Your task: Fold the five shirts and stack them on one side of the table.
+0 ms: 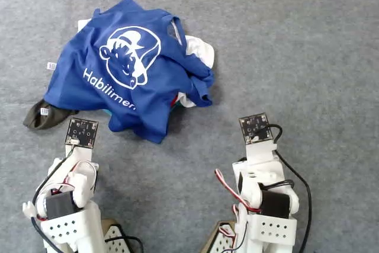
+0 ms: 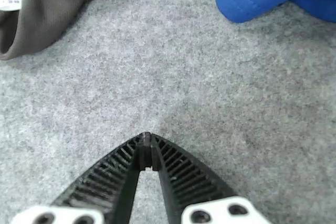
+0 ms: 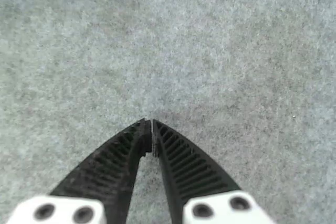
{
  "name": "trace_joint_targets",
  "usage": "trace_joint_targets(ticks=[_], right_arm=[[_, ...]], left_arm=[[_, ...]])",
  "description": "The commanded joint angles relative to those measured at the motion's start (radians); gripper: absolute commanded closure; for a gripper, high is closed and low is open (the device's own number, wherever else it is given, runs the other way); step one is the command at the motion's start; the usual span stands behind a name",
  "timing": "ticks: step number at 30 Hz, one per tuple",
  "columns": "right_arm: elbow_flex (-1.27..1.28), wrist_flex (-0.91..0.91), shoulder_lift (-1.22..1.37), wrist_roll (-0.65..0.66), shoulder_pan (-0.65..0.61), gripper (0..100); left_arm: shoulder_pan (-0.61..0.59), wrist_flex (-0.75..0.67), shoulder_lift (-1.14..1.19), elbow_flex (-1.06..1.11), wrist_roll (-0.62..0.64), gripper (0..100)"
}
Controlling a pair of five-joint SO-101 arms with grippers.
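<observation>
The grey table cover point(image 1: 308, 57) was the largest thing and lay under everything in the high view. On its far left part the shirts lay in one loose, unfolded pile. The blue shirt point(image 1: 130, 63) with a white print was on top, spread out and crumpled. A white shirt point(image 1: 200, 50) came out from under its far right edge, and a dark olive shirt point(image 1: 40, 117) from under its near left corner. The left arm point(image 1: 65, 202) stood at the near edge, just in front of the pile. The right arm point(image 1: 263, 197) stood beside it, well apart from the shirts. The left gripper point(image 2: 146, 139) had its fingers closed tip against tip, with nothing between them, over bare cover near the blue hem. The right gripper point(image 3: 151, 125) was closed in the same way and also held nothing.
</observation>
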Motion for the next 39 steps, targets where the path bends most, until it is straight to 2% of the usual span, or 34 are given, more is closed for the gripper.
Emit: trace_joint_targets(ticks=[1,12,17,21,25,29,33,39], right_arm=[[-0.002,0.003,-0.054,0.005,0.012,97.6],[-0.002,0.003,-0.054,0.005,0.012,97.6],[-0.002,0.003,-0.054,0.005,0.012,97.6],[-0.002,0.003,-0.054,0.005,0.012,97.6],[-0.002,0.003,-0.054,0.005,0.012,97.6],[-0.002,0.003,-0.054,0.005,0.012,97.6],[-0.002,0.003,-0.054,0.005,0.012,97.6],[-0.002,0.003,-0.054,0.005,0.012,97.6]], left_arm=[[0.013,0.015,-0.011,0.015,-0.002,97],[0.038,0.012,-0.012,0.015,-0.009,97],[0.068,-0.1,-0.011,0.012,-0.123,97],[0.062,-0.21,-0.006,-0.027,0.009,97],[0.071,-0.215,0.057,-0.226,0.126,90],[0.081,-0.215,0.282,-0.479,0.206,88],[0.12,-0.204,0.635,-0.707,0.276,88],[0.245,-0.046,1.105,-1.001,0.292,88]])
